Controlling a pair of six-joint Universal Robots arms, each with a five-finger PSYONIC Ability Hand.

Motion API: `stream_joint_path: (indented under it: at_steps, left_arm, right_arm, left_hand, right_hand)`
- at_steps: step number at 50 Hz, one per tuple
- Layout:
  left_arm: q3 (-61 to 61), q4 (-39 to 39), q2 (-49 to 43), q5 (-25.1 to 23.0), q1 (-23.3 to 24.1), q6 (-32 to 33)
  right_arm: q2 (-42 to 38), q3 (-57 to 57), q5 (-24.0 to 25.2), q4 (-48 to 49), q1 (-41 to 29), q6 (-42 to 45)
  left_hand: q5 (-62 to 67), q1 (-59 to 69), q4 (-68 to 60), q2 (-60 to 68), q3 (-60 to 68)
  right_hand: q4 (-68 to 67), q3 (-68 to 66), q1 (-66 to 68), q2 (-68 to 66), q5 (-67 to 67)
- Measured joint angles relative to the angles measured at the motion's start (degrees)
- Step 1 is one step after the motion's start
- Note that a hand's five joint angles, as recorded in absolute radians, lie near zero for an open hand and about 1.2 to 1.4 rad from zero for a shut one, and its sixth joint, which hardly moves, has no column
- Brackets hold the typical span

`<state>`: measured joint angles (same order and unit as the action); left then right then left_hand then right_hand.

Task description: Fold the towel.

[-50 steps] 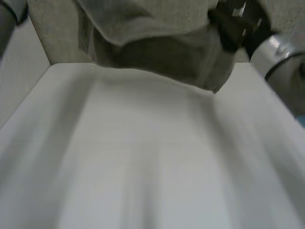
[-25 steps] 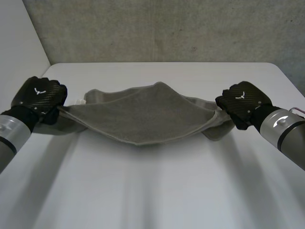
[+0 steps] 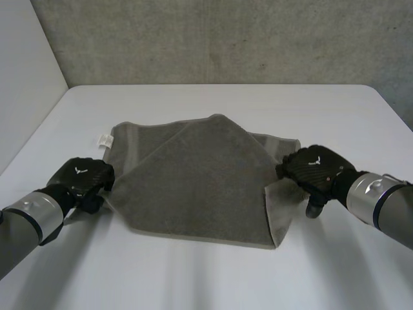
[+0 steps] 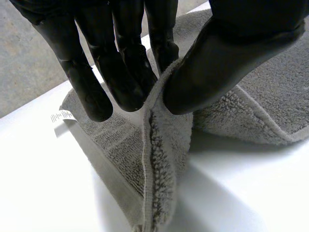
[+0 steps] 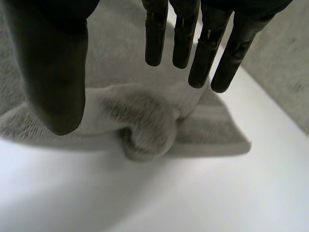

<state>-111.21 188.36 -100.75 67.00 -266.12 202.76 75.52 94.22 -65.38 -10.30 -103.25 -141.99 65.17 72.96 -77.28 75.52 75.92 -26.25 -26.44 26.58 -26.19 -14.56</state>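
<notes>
Grey towel (image 3: 193, 181), half-folded, lies at centre frame on the tabletop (image 3: 213, 278). Your left hand (image 3: 80, 181) pinches its left edge; your right hand (image 3: 313, 169) is spread wide at the bunched right corner. Square the edges before you let go.

I see bare tabletop (image 3: 213, 284) open on the near side of the towel (image 3: 193, 187) and beyond it as far as the grey wall (image 3: 213, 39), while my left hand (image 3: 80, 179) and right hand (image 3: 315, 169) crowd its two side edges.
</notes>
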Motion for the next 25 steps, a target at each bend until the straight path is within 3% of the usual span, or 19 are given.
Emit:
stream_joint_path:
  at_steps: [7,18,25]
  left_arm:
    - [0.3,0.0,1.2,0.1,0.1,0.0]
    - [-0.1,0.0,2.7,-0.1,0.2,-0.1]
    - [0.0,0.0,2.7,-0.1,0.2,-0.1]
  right_arm:
    - [0.9,-1.3,1.7,-0.4,-0.5,1.0]
    - [-5.4,-3.3,-0.4,0.3,-7.1,14.8]
    - [-9.7,-5.9,-1.9,2.5,-11.2,18.5]
  left_hand:
    - [0.0,0.0,0.0,0.0,0.0]
    - [0.0,0.0,0.0,0.0,0.0]
    - [0.0,0.0,0.0,0.0,0.0]
  right_hand:
    - [0.2,0.2,-0.2,0.0,0.2]
    - [0.2,0.2,-0.2,0.0,-0.1]
    - [0.2,0.2,-0.2,0.0,-0.2]
